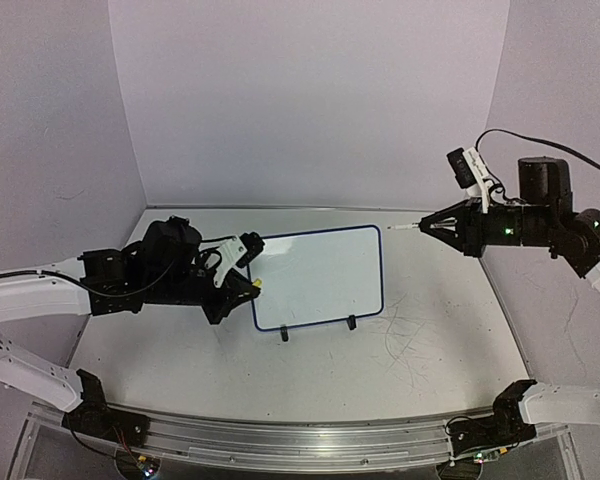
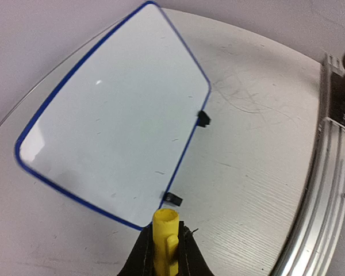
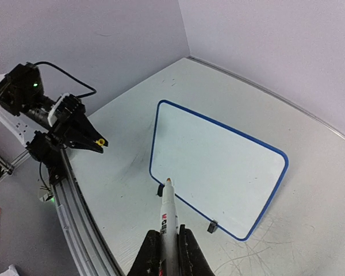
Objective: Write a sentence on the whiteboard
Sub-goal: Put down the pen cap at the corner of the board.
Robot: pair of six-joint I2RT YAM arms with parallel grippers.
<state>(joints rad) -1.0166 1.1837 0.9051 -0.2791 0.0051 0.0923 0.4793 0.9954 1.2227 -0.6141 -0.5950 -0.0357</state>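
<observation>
Whiteboard (image 1: 320,275) stands; marker (image 3: 168,217) label red, illegible.

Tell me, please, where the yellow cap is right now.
The yellow cap is pinched in the left gripper, close by the left edge of the whiteboard in the top view; the marker is in the right gripper, beyond the right edge.

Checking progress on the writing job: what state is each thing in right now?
whiteboard: propped on its black feet, blank, no writing visible.
marker: uncapped, tip bare, off the board.
yellow cap: off the marker, gripped.
left gripper: shut on the yellow cap.
right gripper: shut on the marker.
</observation>
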